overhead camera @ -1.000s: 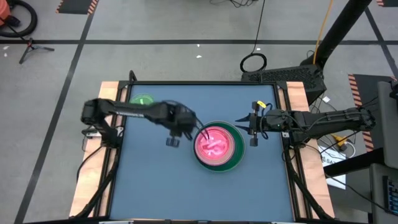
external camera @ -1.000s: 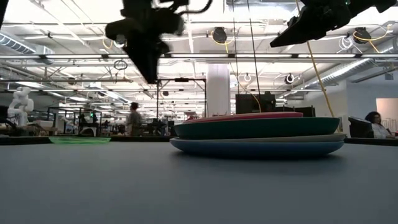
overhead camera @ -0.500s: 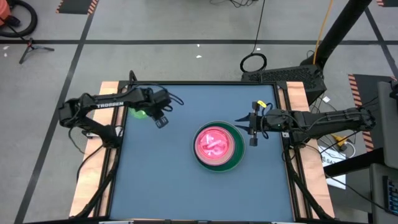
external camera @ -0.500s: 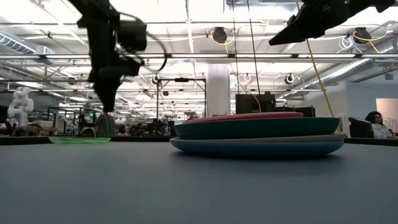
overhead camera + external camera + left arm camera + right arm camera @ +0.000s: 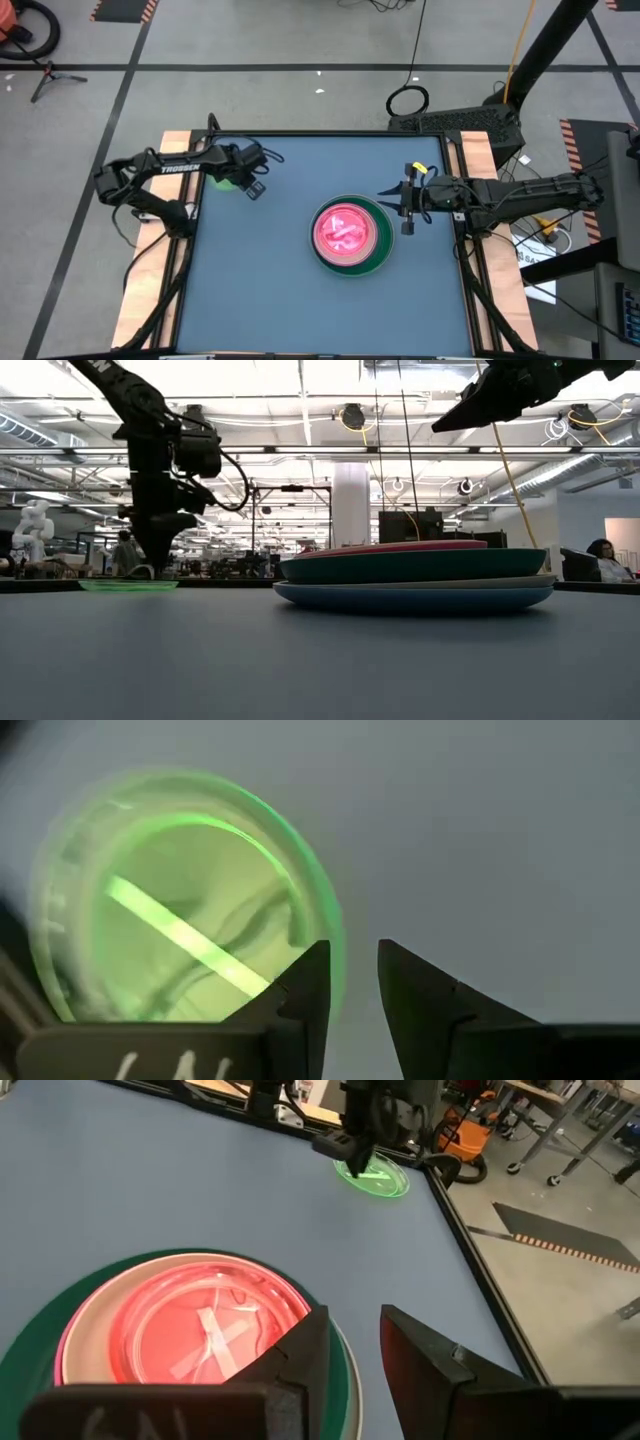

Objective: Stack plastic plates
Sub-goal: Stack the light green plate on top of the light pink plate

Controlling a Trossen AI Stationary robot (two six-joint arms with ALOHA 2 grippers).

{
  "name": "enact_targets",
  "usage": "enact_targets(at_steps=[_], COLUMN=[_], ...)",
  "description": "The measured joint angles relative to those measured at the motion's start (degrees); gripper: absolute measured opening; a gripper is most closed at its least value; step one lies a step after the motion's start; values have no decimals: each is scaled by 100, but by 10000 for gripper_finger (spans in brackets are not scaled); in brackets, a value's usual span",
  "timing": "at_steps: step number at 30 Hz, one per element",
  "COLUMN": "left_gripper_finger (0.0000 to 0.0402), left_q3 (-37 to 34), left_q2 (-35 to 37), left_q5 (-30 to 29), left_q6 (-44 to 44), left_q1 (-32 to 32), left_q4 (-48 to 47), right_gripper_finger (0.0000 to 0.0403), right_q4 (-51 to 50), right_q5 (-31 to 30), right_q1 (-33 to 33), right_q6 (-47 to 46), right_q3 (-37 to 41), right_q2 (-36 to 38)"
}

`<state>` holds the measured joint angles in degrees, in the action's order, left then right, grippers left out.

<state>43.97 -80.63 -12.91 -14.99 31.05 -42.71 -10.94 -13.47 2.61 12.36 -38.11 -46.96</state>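
A stack of plates (image 5: 350, 235) sits mid-table: a blue one at the bottom (image 5: 410, 598), dark green above it (image 5: 415, 565), and a small translucent pink plate on top (image 5: 190, 1320). A small translucent green plate (image 5: 170, 910) lies flat near the table's far left corner (image 5: 128, 585). My left gripper (image 5: 353, 975) hangs just above that plate's rim, on the side facing the stack, fingers a little open; I cannot tell whether they touch it. My right gripper (image 5: 355, 1345) waits raised beside the stack's right edge (image 5: 405, 205), also slightly open.
The blue table top (image 5: 300, 300) is framed by wooden side strips (image 5: 175, 250) and a dark rail. Bare surface lies between the green plate and the stack and along the near side. People and benches show in the room beyond the far edge.
My left gripper has left the stack, swung toward the table's far left corner and come down over the green plate. The stack and the green plate have stayed where they were.
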Motion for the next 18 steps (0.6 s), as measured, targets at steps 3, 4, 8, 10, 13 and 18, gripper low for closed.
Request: enact_targets(at_steps=[3,4,8,10,13,18], left_gripper_finger=[95,95,95,95,95,95], left_q3=[1,1,1,1,1,1], left_q2=[1,1,1,-27,-133,-395], left_q5=[-107,-102,-107,-105,-104,-106], left_q6=[154,193,190,131,115,104], left_q1=[116,143,241,242,242,220], left_q4=[176,233,275,280,302,442], right_gripper_finger=[89,89,89,89,89,89], right_q4=[0,0,0,0,-2,-2], right_q5=[0,0,0,0,0,-1], right_q1=[0,0,0,0,0,0], right_q6=[-13,-13,-11,-11,-13,-11], right_q3=[0,0,0,0,0,0], right_q2=[0,0,0,0,0,0])
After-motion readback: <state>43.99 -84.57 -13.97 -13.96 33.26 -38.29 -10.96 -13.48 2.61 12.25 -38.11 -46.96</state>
